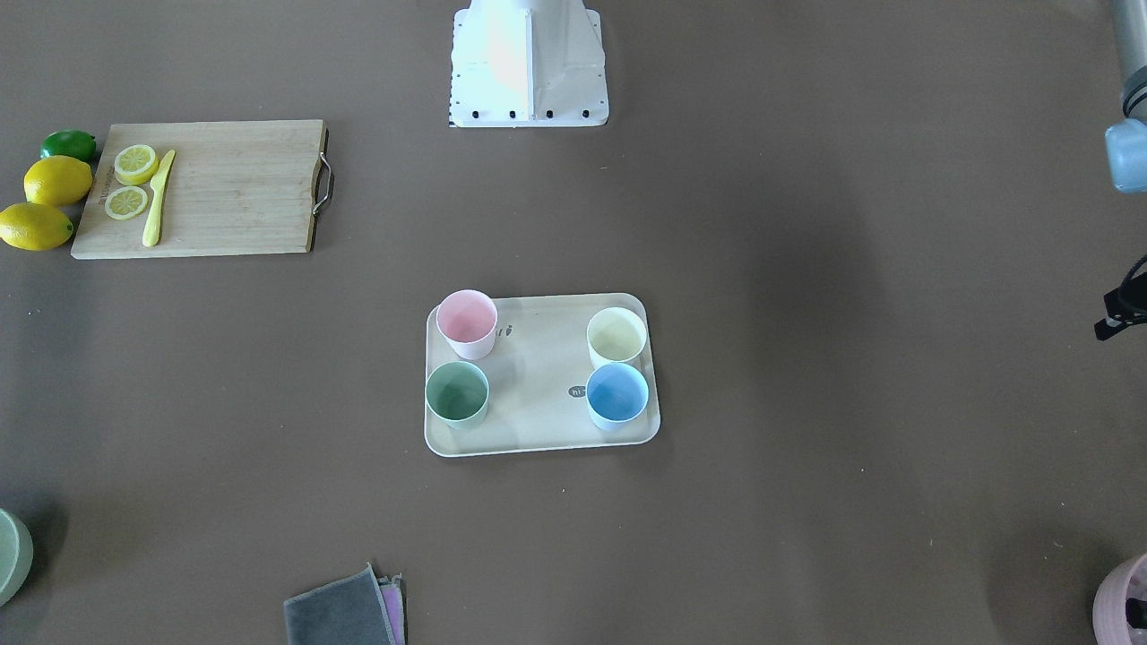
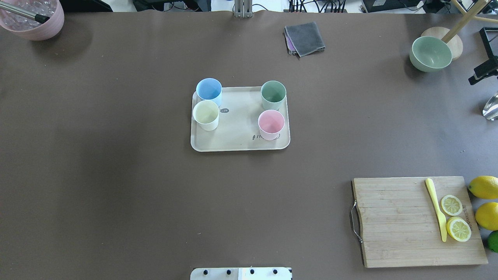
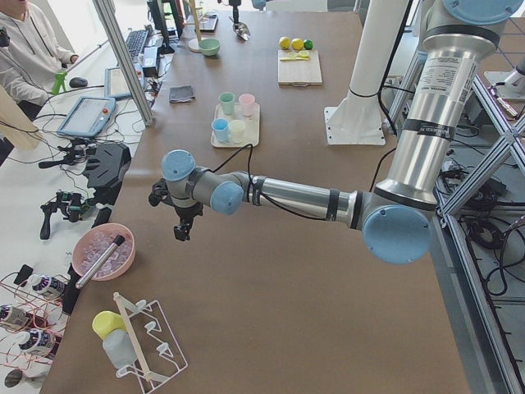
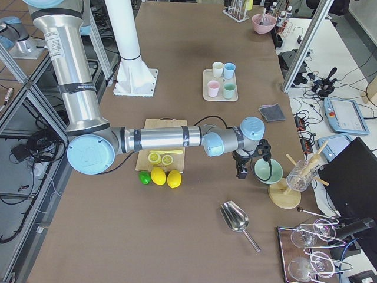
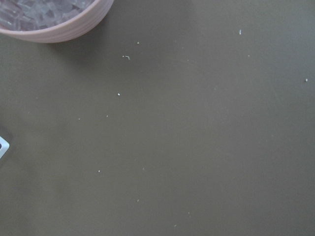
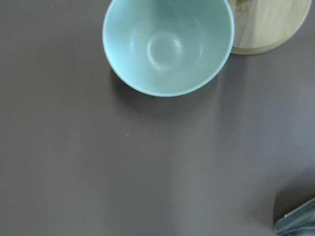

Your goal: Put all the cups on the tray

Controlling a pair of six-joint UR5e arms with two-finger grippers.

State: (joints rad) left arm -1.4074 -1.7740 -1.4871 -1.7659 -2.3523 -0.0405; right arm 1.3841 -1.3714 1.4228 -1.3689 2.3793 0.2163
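The beige tray [image 1: 538, 376] lies mid-table, also in the overhead view [image 2: 239, 128]. All four cups stand upright on it. The pink cup [image 1: 466, 321] and green cup [image 1: 457, 392] share one short end; the cream cup [image 1: 616, 335] and blue cup [image 1: 616, 394] share the other. My left gripper [image 3: 182, 228] hangs over the table's left end beside a pink bowl, far from the tray. My right gripper [image 4: 241, 171] hangs by a green bowl at the right end. Both are wide open. No fingers show in the wrist views.
A wooden cutting board [image 2: 416, 221] with lemon slices and a yellow knife lies near right, with lemons [image 2: 484, 186] beside it. A grey cloth [image 2: 305, 37] lies at the far edge. There is a green bowl [image 6: 167, 44], a pink bowl of ice [image 5: 49, 17] and a metal scoop [image 4: 235, 219].
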